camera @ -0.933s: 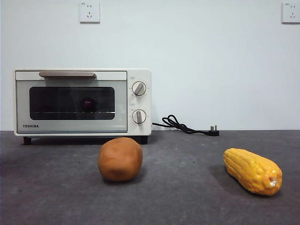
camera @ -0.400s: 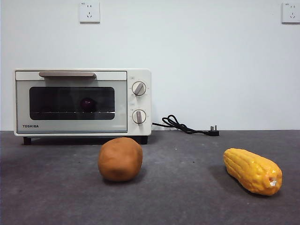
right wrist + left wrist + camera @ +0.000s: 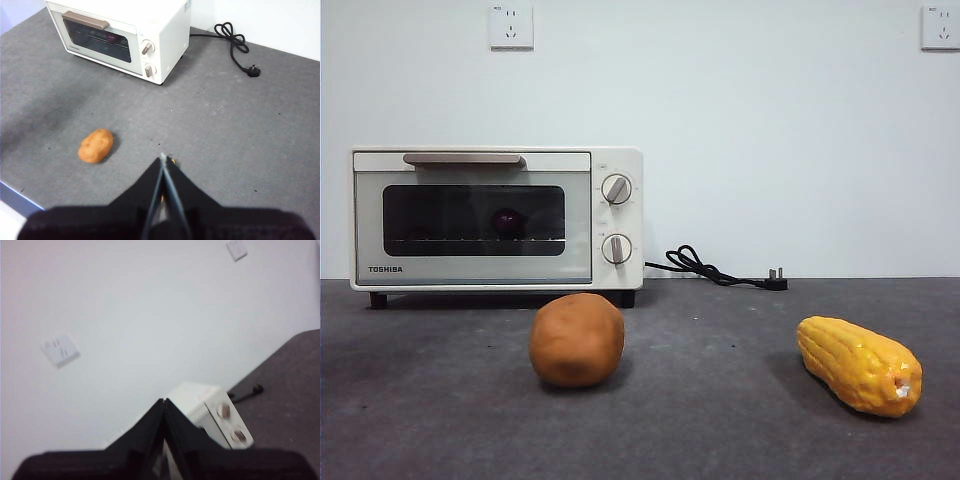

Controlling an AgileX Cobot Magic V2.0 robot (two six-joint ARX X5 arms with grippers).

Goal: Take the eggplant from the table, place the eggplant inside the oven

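Note:
The cream-white oven (image 3: 496, 220) stands at the back left of the dark grey table (image 3: 720, 400) with its glass door closed. Behind the glass, the dark purple eggplant (image 3: 507, 221) rests on the wire rack; it shows faintly through the door as the eggplant (image 3: 113, 37) in the right wrist view too. My left gripper (image 3: 164, 401) is shut and empty, raised high above the oven (image 3: 210, 412), facing the wall. My right gripper (image 3: 162, 157) is shut and empty, hovering high over the table (image 3: 240, 130). Neither arm shows in the front view.
A brown potato-like lump (image 3: 576, 339) lies in front of the oven. A yellow corn cob (image 3: 860, 364) lies at the right. A black power cord with plug (image 3: 715, 268) trails along the back by the wall.

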